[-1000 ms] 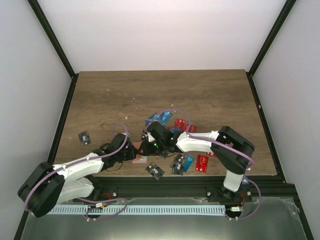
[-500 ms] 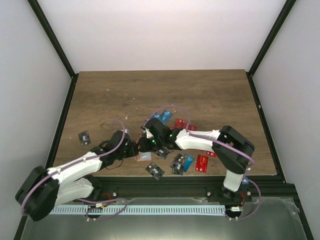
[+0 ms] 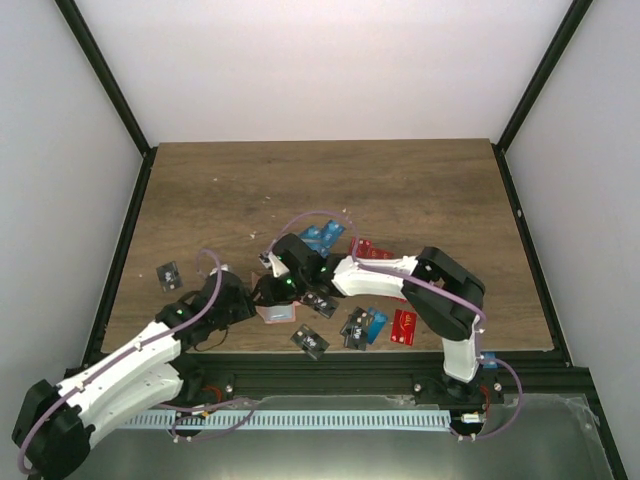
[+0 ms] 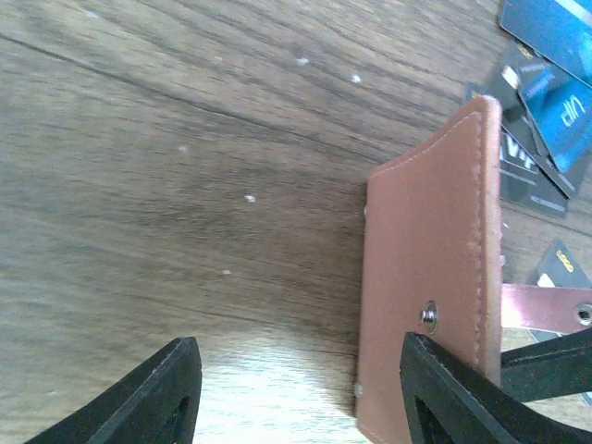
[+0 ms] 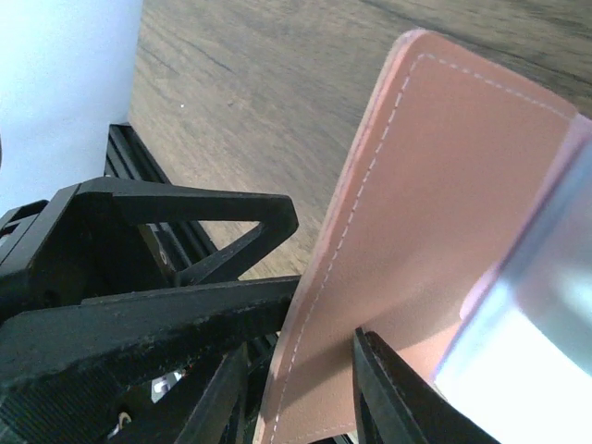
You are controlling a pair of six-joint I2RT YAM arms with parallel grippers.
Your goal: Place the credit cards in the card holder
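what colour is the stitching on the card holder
Whitish, against the tan card holder; clearest in the right wrist view.

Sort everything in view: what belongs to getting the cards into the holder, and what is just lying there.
For the job:
- card holder, gripped by the right gripper
- red credit cards, blue credit cards, black credit cards
- left gripper, open beside the holder

Just there:
- pale specks on the wooden table
- black frame
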